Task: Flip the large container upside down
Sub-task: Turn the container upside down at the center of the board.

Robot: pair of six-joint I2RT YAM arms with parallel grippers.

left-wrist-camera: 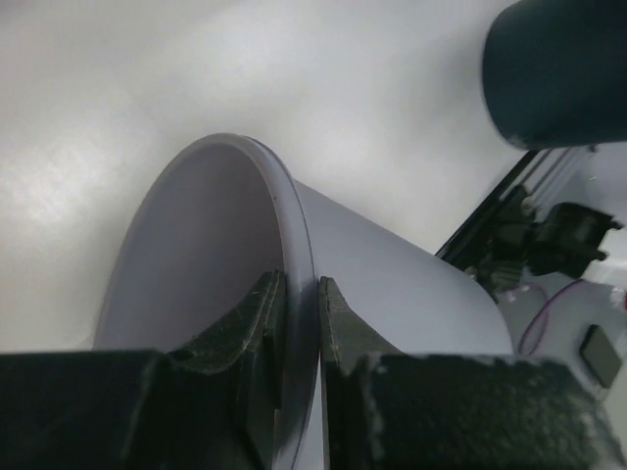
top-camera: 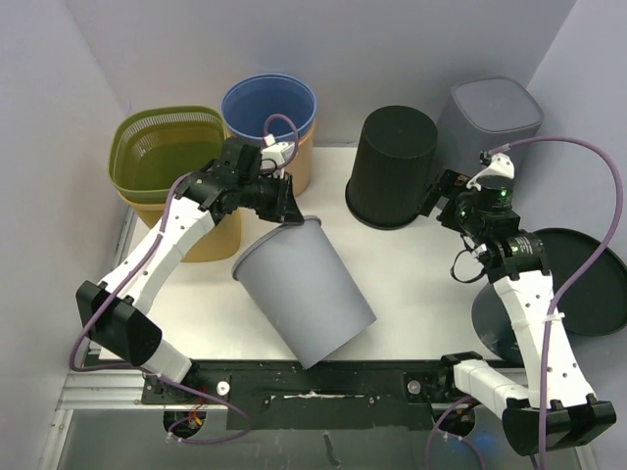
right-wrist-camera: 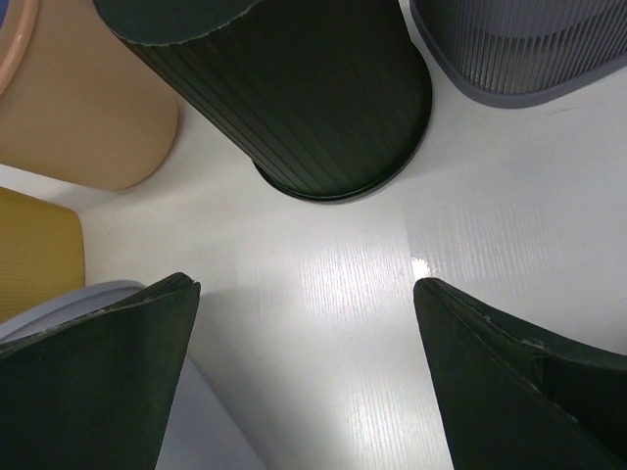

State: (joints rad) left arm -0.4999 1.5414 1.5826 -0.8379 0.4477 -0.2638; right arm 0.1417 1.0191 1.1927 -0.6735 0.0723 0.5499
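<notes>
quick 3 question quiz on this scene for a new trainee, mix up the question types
1. True or false: the left tool is shut on the rim of the grey container.
2. Pick one: the right tool is A) open, holding nothing; B) shut on the grey container; C) out of view.
3. One word: what colour is the ribbed bin standing rim-down near the right tool?

Key: 1 true; 2 A; 3 black.
</notes>
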